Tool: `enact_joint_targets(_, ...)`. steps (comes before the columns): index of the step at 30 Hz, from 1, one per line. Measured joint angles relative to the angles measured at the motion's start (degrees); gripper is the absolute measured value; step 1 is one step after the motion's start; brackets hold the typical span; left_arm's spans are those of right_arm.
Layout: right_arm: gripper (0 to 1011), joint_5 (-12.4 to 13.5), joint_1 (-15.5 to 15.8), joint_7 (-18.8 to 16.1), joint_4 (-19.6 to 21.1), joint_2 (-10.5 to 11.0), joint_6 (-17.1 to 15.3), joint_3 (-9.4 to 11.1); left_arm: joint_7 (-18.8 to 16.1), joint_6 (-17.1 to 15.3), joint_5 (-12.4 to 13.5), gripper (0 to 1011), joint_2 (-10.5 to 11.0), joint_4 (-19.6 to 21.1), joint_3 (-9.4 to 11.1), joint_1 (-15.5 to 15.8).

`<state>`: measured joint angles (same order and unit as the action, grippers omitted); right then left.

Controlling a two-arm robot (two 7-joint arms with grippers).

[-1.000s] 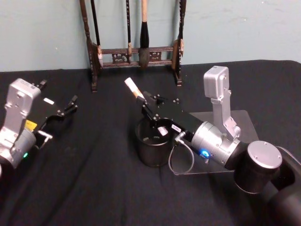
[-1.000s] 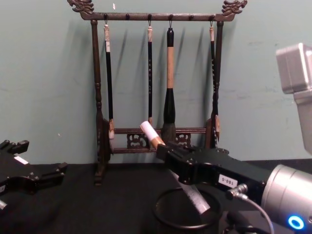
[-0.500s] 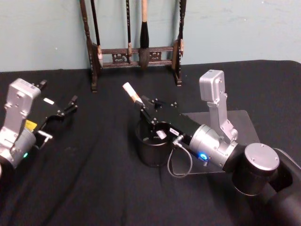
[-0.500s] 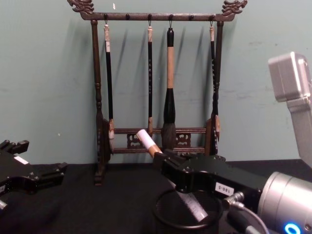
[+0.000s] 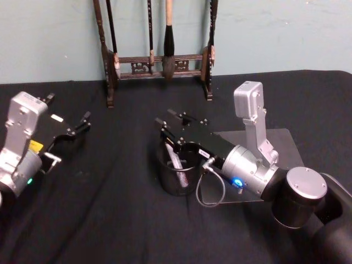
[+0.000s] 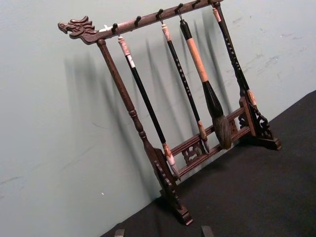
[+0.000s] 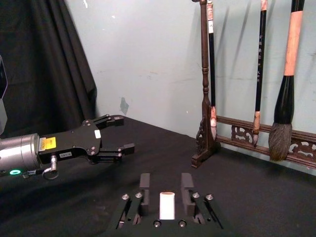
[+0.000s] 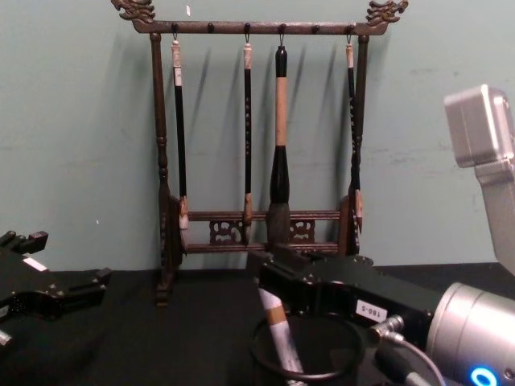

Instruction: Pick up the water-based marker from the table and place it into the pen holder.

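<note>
Water-based marker [image 5: 177,160] stands leaning inside the pen holder [image 5: 165,181], its pale top end just below the right gripper [image 5: 169,119], whose fingers are spread apart and clamp nothing; the wrist view shows a gap on each side of the marker's end. To my eye the placing is done and the risk lies in the retreat. The gripper hangs low, right over the rim, with the marker's top between its open fingers, so a sideways pull before rising could catch that end, drag the marker out or tip the light mesh cup. A grey cable loop [image 5: 212,190] under the wrist hangs just beside the cup's wall and could hook the rim as the arm backs off. A straight lift first looks safest. Farther out, the wooden brush rack [image 5: 159,59] with its hanging brushes stands at the back of the table [image 5: 110,220], well apart from the cup and out of the way unless the arm swings forward. A glossy sheet [image 5: 286,144] lies under the right arm. The left gripper [image 5: 82,123] rests off to the left, fingers parted and empty, well clear.
</note>
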<state>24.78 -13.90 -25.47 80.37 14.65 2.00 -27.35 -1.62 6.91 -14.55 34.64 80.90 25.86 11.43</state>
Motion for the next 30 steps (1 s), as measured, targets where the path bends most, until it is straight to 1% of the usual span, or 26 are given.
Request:
enact_joint_targets(4,489,0.0,0.0,0.0,0.0,0.0,0.0,0.0,0.0,0.0,0.0,1001,0.0,0.0,0.0,0.0)
enact_joint_targets(5,539,0.0,0.0,0.0,0.0,0.0,0.0,0.0,0.0,0.0,0.0,1001,0.0,0.0,0.0,0.0)
enact_joint_targets(7,603,0.0,0.0,0.0,0.0,0.0,0.0,0.0,0.0,0.0,0.0,1001,0.0,0.0,0.0,0.0)
enact_joint_targets(8,661,0.0,0.0,0.0,0.0,0.0,0.0,0.1,0.0,0.0,0.0,1001,0.0,0.0,0.0,0.0)
enact_joint_targets(11,718,0.1,0.0,-0.1,0.1,0.0,0.0,0.1,0.0,0.0,0.0,1001,0.0,0.0,0.0,0.0)
enact_joint_targets(12,774,0.1,0.0,-0.1,0.1,0.0,0.0,0.1,0.0,0.0,0.0,1001,0.0,0.0,0.0,0.0)
enact_joint_targets(14,815,0.1,0.0,-0.1,0.1,0.0,0.0,0.1,0.0,0.0,0.0,1001,0.0,0.0,0.0,0.0)
enact_joint_targets(16,886,0.1,0.0,-0.1,0.1,0.0,0.0,0.1,0.0,0.0,0.0,1001,0.0,0.0,0.0,0.0)
enact_joint_targets(18,918,0.1,0.0,-0.1,0.1,0.0,0.0,0.1,0.0,0.0,0.0,1001,0.0,0.0,0.0,0.0)
enact_joint_targets(21,1002,0.3,0.1,0.0,1.0,0.5,-0.5,0.5,0.0,0.0,0.0,1001,0.0,0.0,0.0,0.0)
enact_joint_targets(27,1002,0.4,0.4,0.8,2.9,1.6,-1.3,1.5,0.0,0.0,0.0,1001,0.0,0.0,0.0,0.0)
enact_joint_targets(30,1002,0.5,0.7,1.6,4.2,2.4,-1.9,2.5,0.0,0.0,0.0,1001,0.0,0.0,0.0,0.0)
